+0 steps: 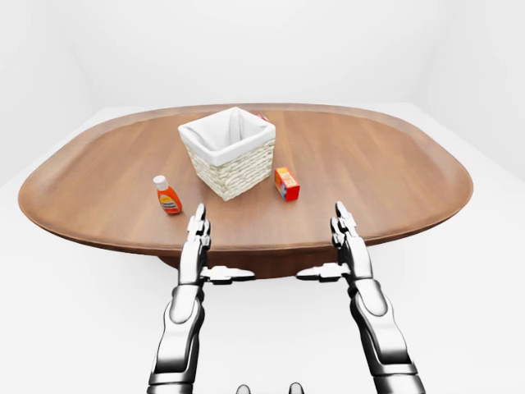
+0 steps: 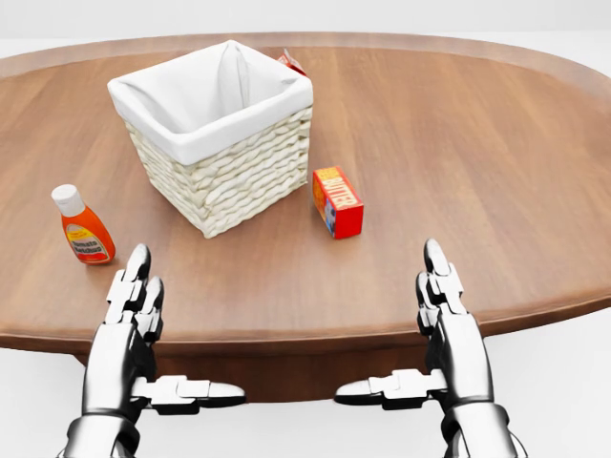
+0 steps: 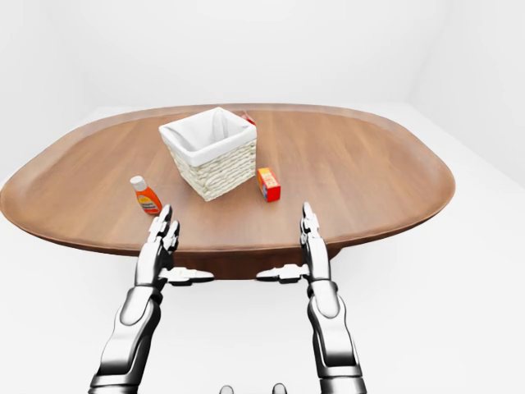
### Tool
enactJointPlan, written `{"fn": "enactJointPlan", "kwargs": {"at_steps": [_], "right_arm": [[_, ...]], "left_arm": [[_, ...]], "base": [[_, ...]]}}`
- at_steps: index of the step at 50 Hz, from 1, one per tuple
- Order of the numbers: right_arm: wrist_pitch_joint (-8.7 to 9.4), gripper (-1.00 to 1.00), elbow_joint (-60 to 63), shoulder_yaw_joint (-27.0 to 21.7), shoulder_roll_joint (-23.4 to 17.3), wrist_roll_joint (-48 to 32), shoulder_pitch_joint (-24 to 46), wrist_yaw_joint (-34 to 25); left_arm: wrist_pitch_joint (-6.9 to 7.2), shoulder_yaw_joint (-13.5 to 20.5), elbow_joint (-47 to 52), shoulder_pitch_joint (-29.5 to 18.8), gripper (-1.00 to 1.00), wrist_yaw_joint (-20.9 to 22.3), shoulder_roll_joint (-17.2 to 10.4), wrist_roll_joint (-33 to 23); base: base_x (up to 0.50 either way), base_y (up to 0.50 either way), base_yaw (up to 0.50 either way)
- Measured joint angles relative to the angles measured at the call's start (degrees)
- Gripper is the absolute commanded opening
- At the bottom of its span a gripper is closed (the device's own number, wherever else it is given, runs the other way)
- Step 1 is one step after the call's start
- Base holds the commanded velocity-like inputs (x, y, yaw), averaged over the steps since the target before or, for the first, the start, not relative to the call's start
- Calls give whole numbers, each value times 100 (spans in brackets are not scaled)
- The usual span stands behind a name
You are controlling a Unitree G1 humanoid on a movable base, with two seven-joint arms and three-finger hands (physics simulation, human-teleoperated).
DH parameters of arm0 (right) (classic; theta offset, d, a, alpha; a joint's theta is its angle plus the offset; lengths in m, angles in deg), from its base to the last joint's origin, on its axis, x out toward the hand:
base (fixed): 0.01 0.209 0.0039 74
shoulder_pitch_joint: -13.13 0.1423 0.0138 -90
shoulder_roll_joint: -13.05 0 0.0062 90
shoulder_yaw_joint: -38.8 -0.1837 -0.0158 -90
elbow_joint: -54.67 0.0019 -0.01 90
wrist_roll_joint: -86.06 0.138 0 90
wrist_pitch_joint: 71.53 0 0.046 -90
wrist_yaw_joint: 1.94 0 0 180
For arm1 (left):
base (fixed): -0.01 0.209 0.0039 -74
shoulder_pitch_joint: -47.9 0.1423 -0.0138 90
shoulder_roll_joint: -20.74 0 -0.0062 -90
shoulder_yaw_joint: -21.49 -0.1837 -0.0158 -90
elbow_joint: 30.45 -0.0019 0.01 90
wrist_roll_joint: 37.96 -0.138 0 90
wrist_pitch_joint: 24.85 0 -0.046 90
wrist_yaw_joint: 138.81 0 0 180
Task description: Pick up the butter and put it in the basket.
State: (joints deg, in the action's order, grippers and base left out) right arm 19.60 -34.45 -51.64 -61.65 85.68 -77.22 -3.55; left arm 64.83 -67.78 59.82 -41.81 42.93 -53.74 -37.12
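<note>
Butter [image 2: 338, 201] box lying on the oval wooden table [image 2: 496, 172], just right of the white-lined wicker basket [image 2: 215, 134] and apart from it; orange bottle [image 2: 83, 229] well off to the basket's left. Left hand [image 2: 134, 315] and right hand [image 2: 447, 315] both spread flat at the table's near edge — fingers straight, thumbs turned inward, gripping nothing. Small red item [image 2: 291, 63] peeking past the basket's far corner — possibly another packet, too hidden to tell

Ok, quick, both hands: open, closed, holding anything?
Left hand: open, empty, at the table's near edge.
Right hand: open, empty, short of the butter box.
</note>
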Motion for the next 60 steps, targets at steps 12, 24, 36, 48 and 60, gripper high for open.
{"fn": "enactJointPlan", "kwargs": {"at_steps": [12,24,36,48,60], "right_arm": [[240,100,240,-43,-65,-155,-102,-310],[387,100,648,-83,-88,-249,-157,-473],[387,100,1100,-52,-82,-385,-218,-533],[387,100,1884,31,-65,-561,-257,-553],[387,100,2932,-56,-81,-614,-339,-657]], "left_arm": [[27,100,104,24,100,286,-65,112],[218,152,350,53,100,505,-110,156],[354,183,651,130,100,621,-118,165],[533,317,1545,246,100,772,-159,336],[533,658,2780,180,100,893,-238,715]], "base": [[0,0,0],[0,0,0],[0,0,0],[0,0,0],[0,0,0]]}}
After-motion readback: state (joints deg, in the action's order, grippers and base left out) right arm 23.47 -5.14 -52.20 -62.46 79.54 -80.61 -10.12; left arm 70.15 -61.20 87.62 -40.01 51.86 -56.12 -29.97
